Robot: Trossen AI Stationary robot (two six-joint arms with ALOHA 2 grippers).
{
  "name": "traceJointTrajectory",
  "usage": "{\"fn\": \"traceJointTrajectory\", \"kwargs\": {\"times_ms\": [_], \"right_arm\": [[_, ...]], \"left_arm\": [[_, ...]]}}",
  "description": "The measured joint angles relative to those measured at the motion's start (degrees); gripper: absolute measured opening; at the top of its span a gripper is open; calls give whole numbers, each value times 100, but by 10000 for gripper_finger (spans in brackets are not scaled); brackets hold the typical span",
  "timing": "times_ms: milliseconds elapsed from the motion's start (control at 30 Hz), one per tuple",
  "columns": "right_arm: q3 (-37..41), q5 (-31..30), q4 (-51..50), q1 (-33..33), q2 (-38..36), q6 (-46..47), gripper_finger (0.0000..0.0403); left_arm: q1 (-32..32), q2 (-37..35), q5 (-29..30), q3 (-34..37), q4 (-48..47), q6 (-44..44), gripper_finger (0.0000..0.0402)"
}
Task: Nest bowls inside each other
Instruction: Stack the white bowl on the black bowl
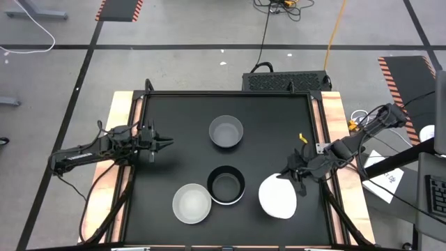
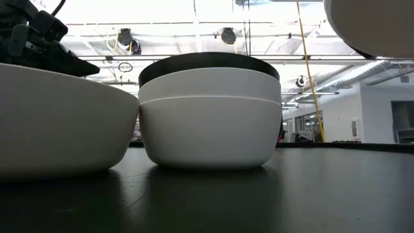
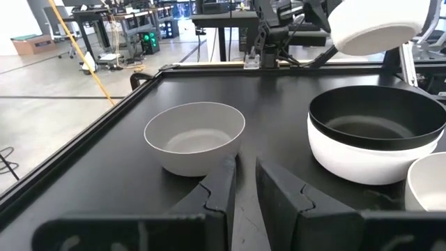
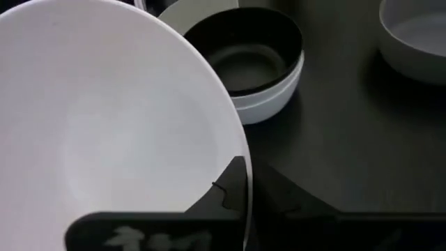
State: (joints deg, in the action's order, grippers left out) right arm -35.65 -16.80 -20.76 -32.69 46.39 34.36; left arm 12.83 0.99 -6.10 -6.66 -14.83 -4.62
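A white bowl [image 4: 118, 125] hangs above the table's near right part, with my right gripper [image 4: 247, 183] shut on it; the high view shows the bowl [image 1: 277, 198] and gripper [image 1: 294, 178] too. To its left a black bowl [image 1: 226, 183] sits nested in white [image 2: 210, 129], base on the table. A pale bowl [image 1: 191, 203] stands near the front edge. A grey bowl [image 1: 226, 132] stands farther back. My left gripper [image 3: 244, 171] waits at the table's left [image 1: 166, 143], level, its fingers a narrow gap apart with nothing between them. My right gripper pinches the white bowl's rim [image 4: 240, 164], one finger inside the bowl and one outside. The fingers come from the table's right side, slanting down. The bowl is lifted clear of the table and tilted, its hollow turned toward the wrist [image 3: 380, 24].
The black table top has raised side rails [image 1: 319, 132]. A small yellow piece [image 1: 303, 138] is fixed to my right arm. Bare table shows at the far left corner [image 1: 167, 111] and between the grey bowl and the right rail.
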Motion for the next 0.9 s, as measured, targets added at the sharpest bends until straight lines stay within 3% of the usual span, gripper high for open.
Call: {"fn": "traceJointTrajectory", "kwargs": {"times_ms": [667,900], "right_arm": [[1157,-277,453,-4,-1117,-365,0],[1304,-455,770,0,-1519,-928,0]], "left_arm": [[-1,2,-1,0,-8,27,60],[0,2,-1,1,-9,4,60]]}}
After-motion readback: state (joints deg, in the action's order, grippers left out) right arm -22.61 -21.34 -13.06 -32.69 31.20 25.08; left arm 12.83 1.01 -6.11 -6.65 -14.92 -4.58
